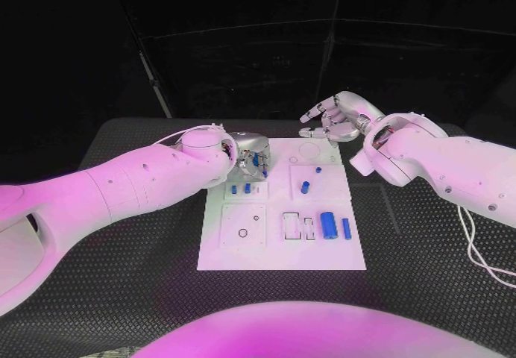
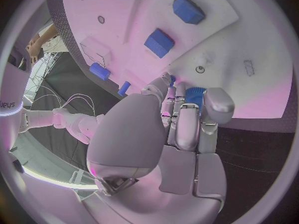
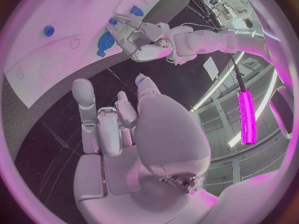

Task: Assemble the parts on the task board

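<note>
The task board [image 1: 282, 257] lies in the middle of the head view, its long side running from near edge to far edge. The left hand [image 1: 250, 153] sits over the board's upper left part; in the left wrist view its fingers [image 2: 187, 119] are drawn together around a small blue part [image 2: 195, 93] at their tips, apparently pinching it. The right hand [image 1: 335, 118] hovers off the board's upper right corner, fingers loosely curled and holding nothing. Near the lower right of the board a blue cylinder [image 1: 328, 224] and a slimmer blue peg [image 1: 346, 228] lie flat, long axes pointing toward the far edge. They look light, rigid and smooth, likely to roll; gripping across the middle of the barrel seems safest.
</note>
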You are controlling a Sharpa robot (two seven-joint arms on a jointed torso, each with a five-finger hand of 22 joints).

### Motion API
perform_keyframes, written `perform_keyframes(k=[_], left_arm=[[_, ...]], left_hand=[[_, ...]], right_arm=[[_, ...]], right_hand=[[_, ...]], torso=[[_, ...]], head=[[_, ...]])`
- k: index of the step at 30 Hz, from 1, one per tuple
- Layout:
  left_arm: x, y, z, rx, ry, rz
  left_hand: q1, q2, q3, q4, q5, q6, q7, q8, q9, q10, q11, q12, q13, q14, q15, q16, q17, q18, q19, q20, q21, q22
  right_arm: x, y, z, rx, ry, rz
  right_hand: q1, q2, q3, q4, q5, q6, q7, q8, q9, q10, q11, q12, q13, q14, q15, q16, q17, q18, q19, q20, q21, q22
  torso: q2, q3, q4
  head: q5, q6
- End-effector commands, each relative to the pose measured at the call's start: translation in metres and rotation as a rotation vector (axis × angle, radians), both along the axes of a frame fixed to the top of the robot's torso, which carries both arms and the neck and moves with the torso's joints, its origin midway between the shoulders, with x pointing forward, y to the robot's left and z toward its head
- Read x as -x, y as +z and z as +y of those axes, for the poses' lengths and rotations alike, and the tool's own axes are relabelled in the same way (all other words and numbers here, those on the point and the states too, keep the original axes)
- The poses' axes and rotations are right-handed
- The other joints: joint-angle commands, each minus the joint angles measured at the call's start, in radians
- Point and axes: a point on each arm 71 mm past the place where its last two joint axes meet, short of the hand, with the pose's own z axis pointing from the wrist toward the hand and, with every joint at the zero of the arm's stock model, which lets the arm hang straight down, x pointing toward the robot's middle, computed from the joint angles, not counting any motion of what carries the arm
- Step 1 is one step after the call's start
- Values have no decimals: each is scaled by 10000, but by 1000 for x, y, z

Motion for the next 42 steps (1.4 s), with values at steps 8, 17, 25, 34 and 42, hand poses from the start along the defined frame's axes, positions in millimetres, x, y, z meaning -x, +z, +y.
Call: perform_keyframes(k=[8,17,25,34,42], left_arm=[[1,-4,-1,-205,-129,123],[2,-4,-3,-125,-216,87],[2,-2,-3,125,-232,-186],[5,3,3,881,-33,-665],[9,11,14,1310,170,-770]], left_hand=[[-36,157,192,59,22,188,-38,-78,-27,255,-48,-67,-25,276,-95,-55,-141,-192,86,-39,187,188],[6,222,368,59,24,300,-66,-141,-49,532,-141,-83,-7,287,-170,-21,-175,-235,154,-100,439,424],[238,370,785,-89,33,600,-44,-126,-30,792,-196,-197,-7,288,-224,9,-217,-259,171,-158,575,578],[231,323,1045,-162,29,742,-16,-166,-33,959,-191,-329,-12,291,-225,40,-246,-279,195,-175,681,697],[176,289,1107,-158,22,780,3,-184,-35,1002,-177,-378,-14,290,-218,42,-271,-280,192,-174,687,714]], right_arm=[[0,2,2,-25,110,-70],[0,2,2,-23,114,-68],[0,2,2,-30,117,-81],[0,2,2,-37,109,-105],[0,1,0,-24,79,-104]], right_hand=[[-27,59,-36,-25,-16,-26,-15,70,-7,-40,28,49,14,440,-39,-35,104,199,35,8,-61,1],[-14,74,-34,-27,-14,14,-24,101,1,-18,21,73,37,445,-44,-29,116,196,51,5,-51,23],[-14,74,-34,-27,-14,14,-24,101,1,-18,21,73,37,445,-44,-29,116,196,51,5,-51,23],[-17,80,-38,-22,-17,40,-29,119,7,-13,16,79,40,447,-47,-26,122,197,52,4,-54,19],[-17,80,-38,-22,-17,40,-29,119,7,-13,16,79,40,447,-47,-26,122,197,52,4,-54,19]], torso=[[-4,2,0],[-7,8,6],[-8,4,13],[-10,-8,10],[-15,-10,28]], head=[[5,0],[1,0],[13,0],[11,0],[41,0]])
